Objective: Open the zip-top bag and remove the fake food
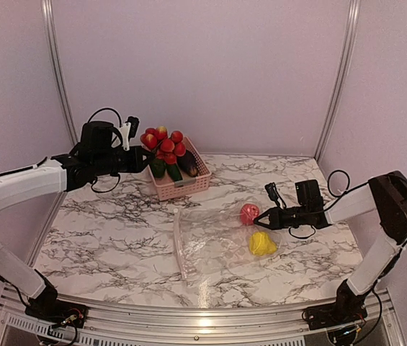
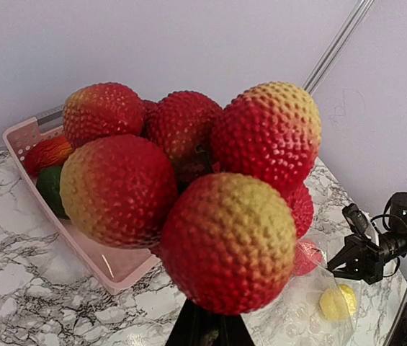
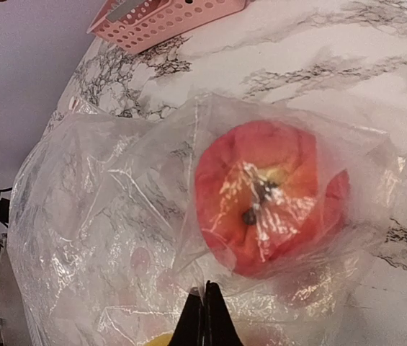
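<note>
The clear zip-top bag (image 1: pixel 214 241) lies on the marble table, its mouth toward the left. Inside it are the pinkish-red round fruit (image 1: pixel 248 213) and the yellow lumpy fruit (image 1: pixel 262 244). My right gripper (image 1: pixel 264 220) is shut on the bag's plastic at its right end, just beside the red fruit (image 3: pixel 264 194). My left gripper (image 1: pixel 145 157) is shut on the cluster of red balls (image 1: pixel 164 143) and holds it above the pink basket (image 1: pixel 181 184). The cluster (image 2: pixel 189 191) fills the left wrist view. The eggplant (image 1: pixel 187 163) and green fruit (image 1: pixel 158 167) lie in the basket.
The pink basket stands at the back of the table, near the rear wall. Cables loop from both wrists. The right arm (image 2: pixel 376 249) shows in the left wrist view, beyond the bag.
</note>
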